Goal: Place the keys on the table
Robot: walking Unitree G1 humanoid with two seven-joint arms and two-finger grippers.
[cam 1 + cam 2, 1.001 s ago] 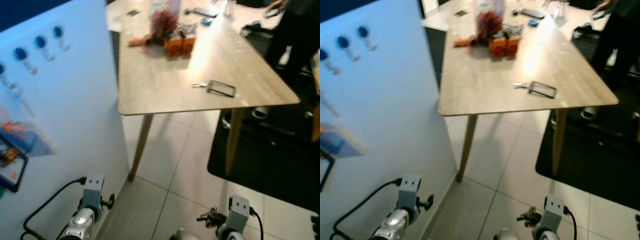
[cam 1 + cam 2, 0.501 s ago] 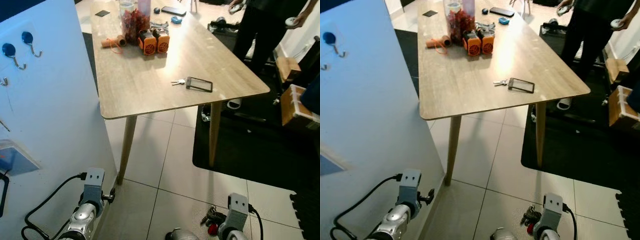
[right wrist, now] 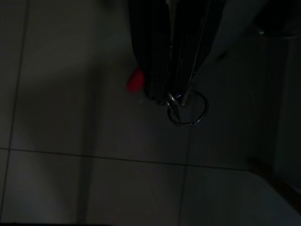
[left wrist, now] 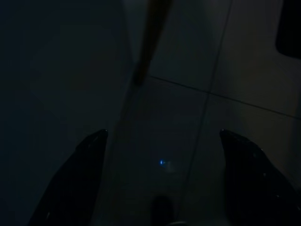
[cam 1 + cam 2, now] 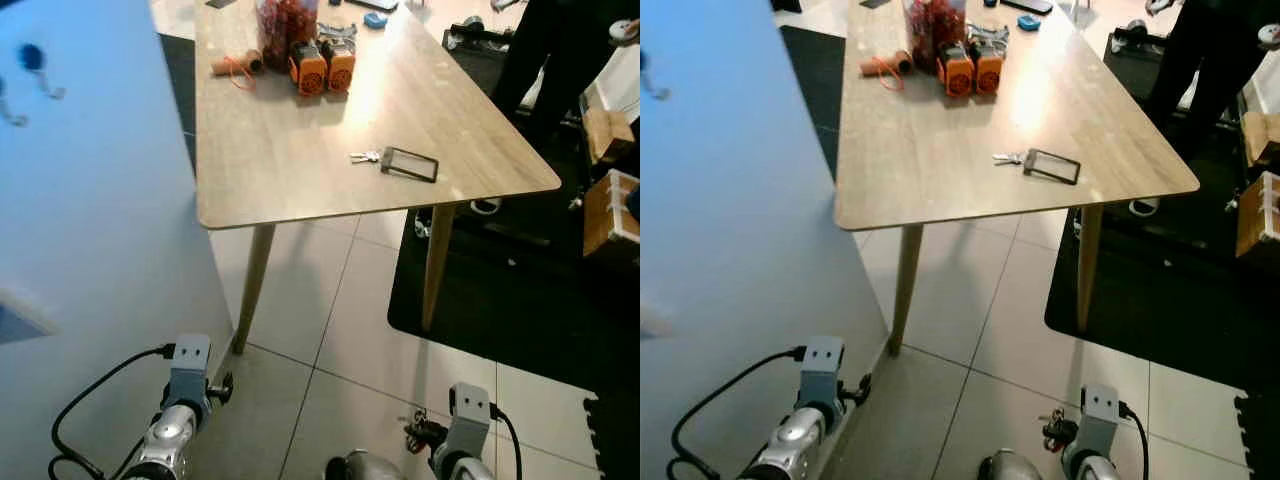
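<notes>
While both arms hang low over the tiled floor, the right pincer has its two black fingers pressed together on the keys, whose metal ring dangles just past the fingertips with a small red tag beside it; from the head camera the same bunch shows as a dark cluster next to the right wrist. Well apart from it, up ahead, stands the wooden counter on slanted legs. On its top lie a second small set of keys touching or just beside a dark rectangular frame, and farther back two orange boxes, a jar of red contents and an orange roll. The left pincer hangs in shade with its fingers spread wide, gripping nothing, pointing at the floor near a counter leg. A pale blue wall panel stands to the robot's left, a black mat lies to the right, and a person in dark clothes stands beyond the counter's far corner.
</notes>
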